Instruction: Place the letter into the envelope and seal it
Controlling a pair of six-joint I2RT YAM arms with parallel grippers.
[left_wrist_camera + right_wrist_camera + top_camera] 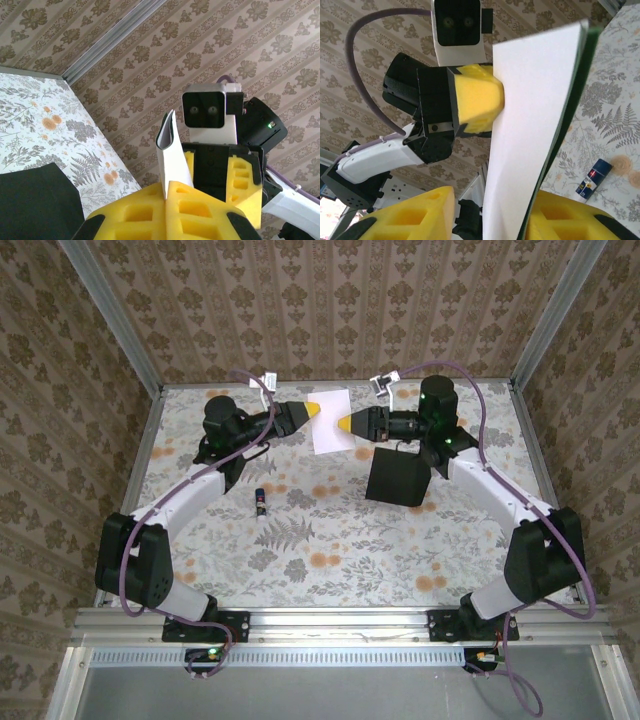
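The letter (332, 420), a white sheet with a dark green edge, hangs in the air at the back of the table between both grippers. My left gripper (312, 408) is shut on its left edge; in the left wrist view the yellow pads (150, 210) pinch the folded sheet (172, 155). My right gripper (347, 425) is open. Its fingers stand on either side of the letter (535, 130), the left finger (415, 215) clearly apart from the paper. The black envelope (395, 478) lies below the right wrist and is also seen low in the left wrist view (35, 200).
A small white-and-blue glue stick (260, 502) lies on the floral tablecloth left of centre, also visible from the right wrist (592, 179). Patterned walls and metal frame posts (110, 315) close in the table at the back and sides.
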